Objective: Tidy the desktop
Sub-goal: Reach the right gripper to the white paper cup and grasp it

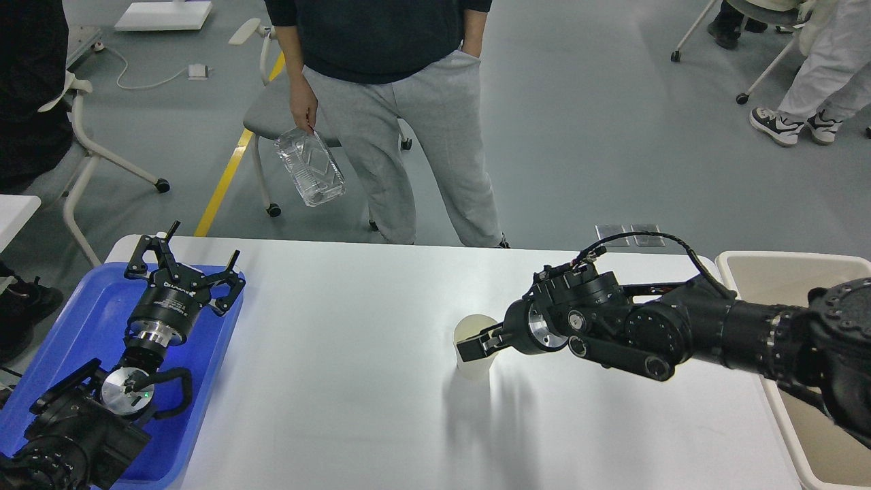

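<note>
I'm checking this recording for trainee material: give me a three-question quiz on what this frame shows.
1. True or false: the left pincer hangs open over the blue tray.
2. What is the right pincer at?
A. a clear bottle
B. a pale cup
C. a blue tray
3. Fill in: the beige bin stands at the desktop's ____ end, by the robot's own sides.

Key:
1. True; its fingers are spread, with nothing between them.
2. B; the cup stands upright on the desktop, and whether the fingers have closed on it cannot be told.
3. Right.
</note>
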